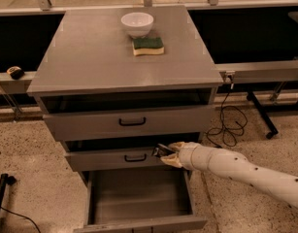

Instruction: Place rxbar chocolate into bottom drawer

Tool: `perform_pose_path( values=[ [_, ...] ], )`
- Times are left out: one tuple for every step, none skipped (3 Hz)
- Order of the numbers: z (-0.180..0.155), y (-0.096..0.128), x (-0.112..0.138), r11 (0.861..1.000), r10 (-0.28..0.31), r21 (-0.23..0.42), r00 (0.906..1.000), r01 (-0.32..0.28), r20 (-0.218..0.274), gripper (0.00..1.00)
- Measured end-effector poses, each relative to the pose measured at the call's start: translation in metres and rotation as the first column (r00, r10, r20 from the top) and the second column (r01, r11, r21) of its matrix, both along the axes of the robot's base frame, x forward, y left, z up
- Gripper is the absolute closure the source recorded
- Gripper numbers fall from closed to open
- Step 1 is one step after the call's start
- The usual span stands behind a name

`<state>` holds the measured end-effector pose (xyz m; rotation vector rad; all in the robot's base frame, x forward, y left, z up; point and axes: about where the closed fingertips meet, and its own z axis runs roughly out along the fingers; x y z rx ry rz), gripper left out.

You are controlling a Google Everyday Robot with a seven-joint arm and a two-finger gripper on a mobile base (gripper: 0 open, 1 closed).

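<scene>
Cream gripper [164, 155]: hanging before the right end of the middle drawer [109, 160], above the open bottom drawer [139, 194]; its two pale fingers are clamping the rxbar chocolate [159, 150].
Rxbar chocolate: showing as a small, dark, glossy sliver poking leftward from the fingertips, level with the middle drawer's front and not lying in any drawer.
Arm [236, 169]: reaching in from the lower right, white, rounded and dotted with small dark marks.
Bottom drawer: standing pulled well out, a wide grey metal box showing its plain floor directly below the gripper.
Middle drawer: sitting slightly out, its black handle [135, 158] just left of the bar.
Top drawer [90, 125]: sitting slightly out too, wearing its own black handle.
Cabinet top [90, 57]: lying smooth and grey, carrying a white bowl [137, 23] with a green-and-yellow sponge [148, 45] just in front.
Floor [32, 178]: spreading speckled and stone-like, with a black cable [228, 125] looping right of the cabinet.
</scene>
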<state>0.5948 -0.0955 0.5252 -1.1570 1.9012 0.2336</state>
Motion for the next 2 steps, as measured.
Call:
perform_pose_path(
  values=[
    [0.003,-0.027,0.020,0.995,0.009,0.097,0.9968,-0.016,0.079,1.00],
    [0.003,-0.049,0.025,0.969,0.015,0.244,0.9927,-0.044,0.120,1.00]
  ],
)
